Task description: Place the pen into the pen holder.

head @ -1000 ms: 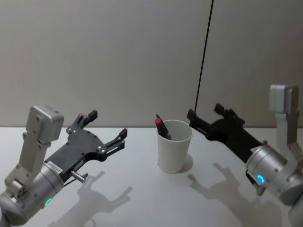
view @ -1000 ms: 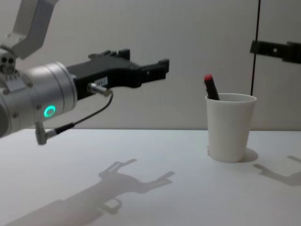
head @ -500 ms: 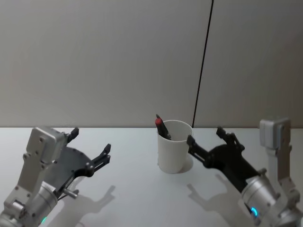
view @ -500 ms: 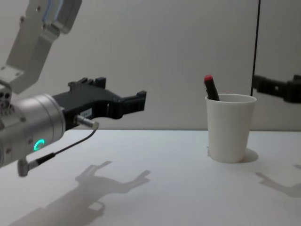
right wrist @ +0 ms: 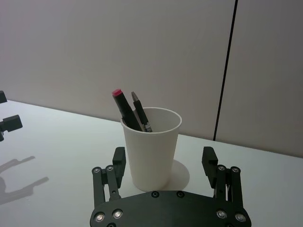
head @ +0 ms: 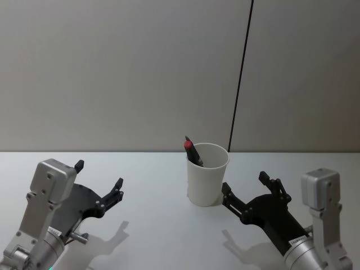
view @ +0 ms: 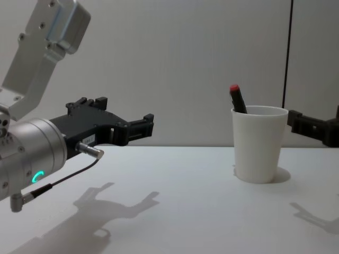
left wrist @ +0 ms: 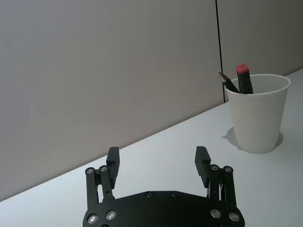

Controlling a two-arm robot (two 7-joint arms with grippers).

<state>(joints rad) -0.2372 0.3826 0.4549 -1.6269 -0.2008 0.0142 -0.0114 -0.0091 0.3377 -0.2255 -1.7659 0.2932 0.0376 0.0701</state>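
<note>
White paper-cup pen holder (head: 207, 175) upright on the white table (head: 163, 225), between the 2 grippers. Red-capped pen (head: 193, 152) inside, leaning against the rim, cap end up, beside a second dark pen (right wrist: 140, 111). Left gripper (head: 99, 185) above the table, well apart from the cup, jaws spread, empty. Right gripper (head: 246, 193) just beside the cup, jaws spread, empty.

A plain white desk (head: 152, 169) ran back to a grey wall (head: 112, 73). A thin dark vertical seam (head: 241, 73) split the wall into two panels, right of centre. Soft shadows (view: 114, 203) lay on the desk surface near its front, left and right.
</note>
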